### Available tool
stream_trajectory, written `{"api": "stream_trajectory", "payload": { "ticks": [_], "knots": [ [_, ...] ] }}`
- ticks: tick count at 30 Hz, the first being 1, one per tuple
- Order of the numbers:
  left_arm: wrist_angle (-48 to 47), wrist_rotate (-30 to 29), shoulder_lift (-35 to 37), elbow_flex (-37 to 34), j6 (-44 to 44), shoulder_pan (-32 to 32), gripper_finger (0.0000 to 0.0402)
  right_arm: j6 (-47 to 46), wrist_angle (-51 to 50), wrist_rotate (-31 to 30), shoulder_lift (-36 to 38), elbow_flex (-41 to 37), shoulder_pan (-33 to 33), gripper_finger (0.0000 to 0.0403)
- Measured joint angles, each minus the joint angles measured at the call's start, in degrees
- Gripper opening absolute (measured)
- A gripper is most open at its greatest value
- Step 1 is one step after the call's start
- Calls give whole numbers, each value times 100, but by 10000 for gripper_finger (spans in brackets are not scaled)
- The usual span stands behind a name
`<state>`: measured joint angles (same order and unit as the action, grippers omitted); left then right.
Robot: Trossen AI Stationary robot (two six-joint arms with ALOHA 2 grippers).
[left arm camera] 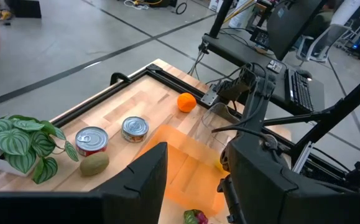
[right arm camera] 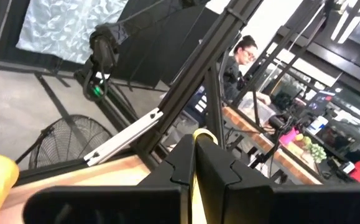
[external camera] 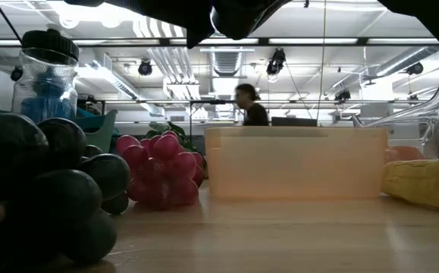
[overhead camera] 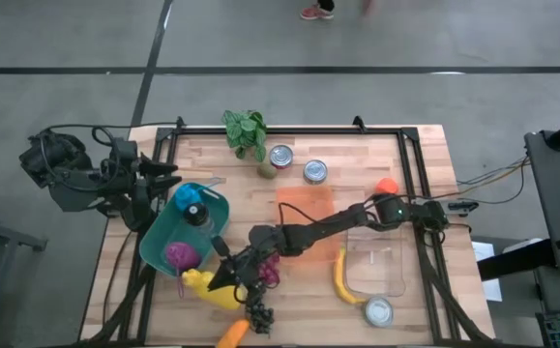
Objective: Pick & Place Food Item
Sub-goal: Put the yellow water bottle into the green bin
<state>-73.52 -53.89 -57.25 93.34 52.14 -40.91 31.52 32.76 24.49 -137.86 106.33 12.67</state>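
Wooden table (overhead camera: 357,155) on grey floor; left gripper (left arm camera: 192,186) parted; right gripper (right arm camera: 195,162) closed.

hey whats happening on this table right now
A two-armed robot is sorting toy food on a wooden table. The right arm stretches across to the near left corner, its right pincer shut and held well above the table near the yellow fruit, red grapes and dark grapes; whether it grips anything is unclear. The left pincer waits open at the table's left edge, above the teal bowl. Cans, a banana and an orange container lie around.
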Motion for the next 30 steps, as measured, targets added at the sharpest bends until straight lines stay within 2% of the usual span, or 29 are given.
{"api": "stream_trajectory", "payload": {
  "ticks": [11, 16, 30],
  "knots": [
    [0, 0, 0, 0, 0, -1, 173, -281, 416, -2, -2, -97, -7, 8],
    [1, 0, -1, 0, 0, -1, 173, -98, 688, -10, 0, -48, -22, 8],
    [-1, 0, 0, 0, 2, -1, 173, 188, 642, -17, 2, 279, -189, 8]
  ]
}}
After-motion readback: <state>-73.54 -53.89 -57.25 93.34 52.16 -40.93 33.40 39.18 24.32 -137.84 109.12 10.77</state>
